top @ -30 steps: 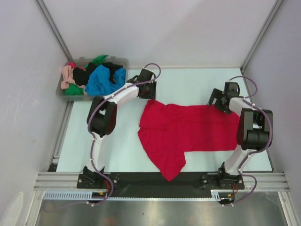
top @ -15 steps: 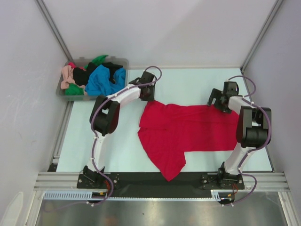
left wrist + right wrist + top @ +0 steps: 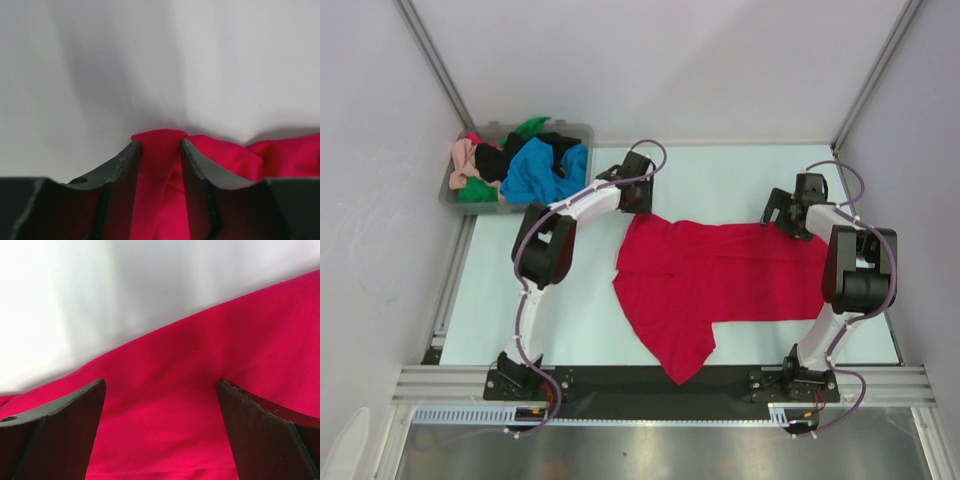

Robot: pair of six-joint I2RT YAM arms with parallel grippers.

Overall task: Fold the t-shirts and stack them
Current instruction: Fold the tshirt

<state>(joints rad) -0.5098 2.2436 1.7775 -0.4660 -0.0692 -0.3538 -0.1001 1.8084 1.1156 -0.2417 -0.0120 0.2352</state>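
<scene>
The large red t-shirt [image 3: 720, 270] lies spread on the white table, a flap pointing toward the near edge. My left gripper [image 3: 638, 203] is at its far left corner. In the left wrist view the gripper [image 3: 160, 145] has its jaws close together, with a fold of the red cloth [image 3: 159, 165] between them. My right gripper [image 3: 782, 222] is at the shirt's far right edge. In the right wrist view it [image 3: 160, 385] is wide open, low over the red cloth [image 3: 165, 430], holding nothing. Blue [image 3: 542, 170], black, green and peach-pink shirts lie heaped in the bin.
The clear grey plastic bin [image 3: 582, 130] stands at the far left corner of the table. Grey walls and metal frame posts close in the back and both sides. A black rail [image 3: 640, 378] runs along the near edge by the arm bases.
My left gripper has moved slightly down onto the shirt's far left corner. The right arm and the shirt have not visibly moved.
</scene>
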